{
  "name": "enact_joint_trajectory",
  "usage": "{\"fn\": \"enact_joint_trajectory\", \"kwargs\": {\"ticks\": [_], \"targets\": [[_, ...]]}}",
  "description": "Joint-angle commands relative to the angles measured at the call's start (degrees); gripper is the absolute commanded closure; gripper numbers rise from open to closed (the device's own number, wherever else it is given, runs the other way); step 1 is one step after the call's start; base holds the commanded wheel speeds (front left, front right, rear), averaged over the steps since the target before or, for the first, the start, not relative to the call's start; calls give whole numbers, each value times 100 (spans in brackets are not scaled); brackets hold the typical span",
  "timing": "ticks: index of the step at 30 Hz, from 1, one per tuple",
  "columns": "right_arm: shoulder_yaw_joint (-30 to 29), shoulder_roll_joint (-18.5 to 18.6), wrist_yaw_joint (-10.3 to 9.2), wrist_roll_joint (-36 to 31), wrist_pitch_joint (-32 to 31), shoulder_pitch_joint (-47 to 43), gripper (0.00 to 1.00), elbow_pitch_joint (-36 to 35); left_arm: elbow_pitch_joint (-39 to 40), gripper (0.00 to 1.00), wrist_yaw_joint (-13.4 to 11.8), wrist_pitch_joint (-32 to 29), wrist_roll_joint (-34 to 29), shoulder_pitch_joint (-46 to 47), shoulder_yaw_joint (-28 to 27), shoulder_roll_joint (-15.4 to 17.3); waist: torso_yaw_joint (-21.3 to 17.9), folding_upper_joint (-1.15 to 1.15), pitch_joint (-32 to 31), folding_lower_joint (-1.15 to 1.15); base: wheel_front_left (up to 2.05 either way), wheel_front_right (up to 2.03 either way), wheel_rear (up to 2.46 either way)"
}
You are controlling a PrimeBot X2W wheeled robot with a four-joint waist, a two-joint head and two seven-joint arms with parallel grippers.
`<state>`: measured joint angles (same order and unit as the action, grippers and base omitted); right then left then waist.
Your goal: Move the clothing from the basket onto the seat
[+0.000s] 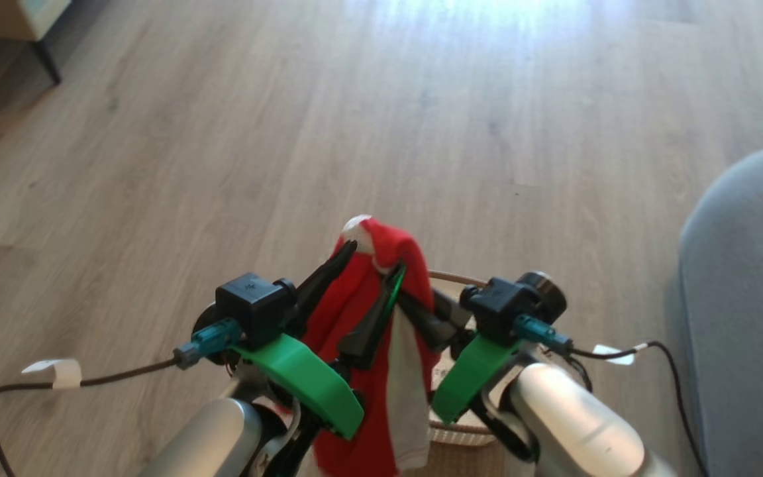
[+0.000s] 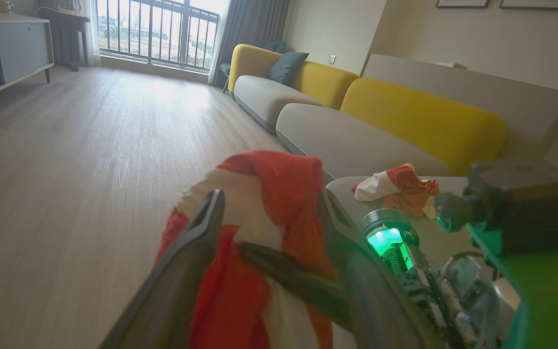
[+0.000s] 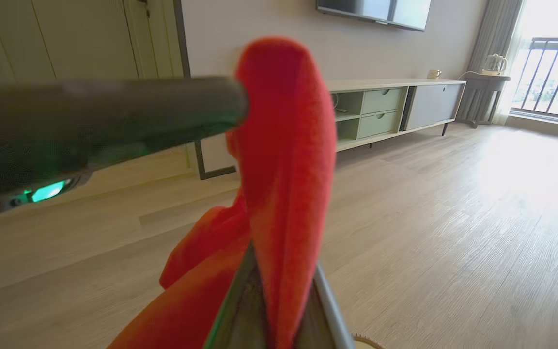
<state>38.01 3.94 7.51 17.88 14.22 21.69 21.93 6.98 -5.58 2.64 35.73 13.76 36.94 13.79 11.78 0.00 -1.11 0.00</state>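
Wide open on the left fingers point(image 1: 327, 270), splayed either side of the clothing point(image 1: 328, 321). Hanging long and straight down over the basket point(image 1: 461, 430), pinched at its top by the clenched right fingers point(image 1: 424, 321). Off to the right, the seat point(image 1: 739, 298), nearer the right arm: probably a rightward carry
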Motion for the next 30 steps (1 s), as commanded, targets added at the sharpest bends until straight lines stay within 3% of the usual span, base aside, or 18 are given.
{"fn": "enact_joint_trajectory", "kwargs": {"ticks": [1, 8, 22, 30], "targets": [[-47, -105, -2, -59, 76, 211, 100, -172, 155, 0, -25, 71, -11, 169, -243, 53, -140, 0, 18, 0, 0, 0, 0], [-656, 134, -2, -309, 62, 99, 100, -466, -7, 0, -45, 332, -117, -40, -184, 87, -958, 0, 127, 0, 0, 0, 0], [-1976, 978, -2, -418, -615, -518, 100, -1966, -664, 0, 303, 892, -239, -156, 428, -458, -2879, 0, 204, 0, 0, 0, 0], [-2478, 1113, -2, -385, -859, -937, 100, -2489, -900, 0, 395, 979, -278, -14, 544, -619, -3319, 0, 293, 0, 0, 0, 0]]}}
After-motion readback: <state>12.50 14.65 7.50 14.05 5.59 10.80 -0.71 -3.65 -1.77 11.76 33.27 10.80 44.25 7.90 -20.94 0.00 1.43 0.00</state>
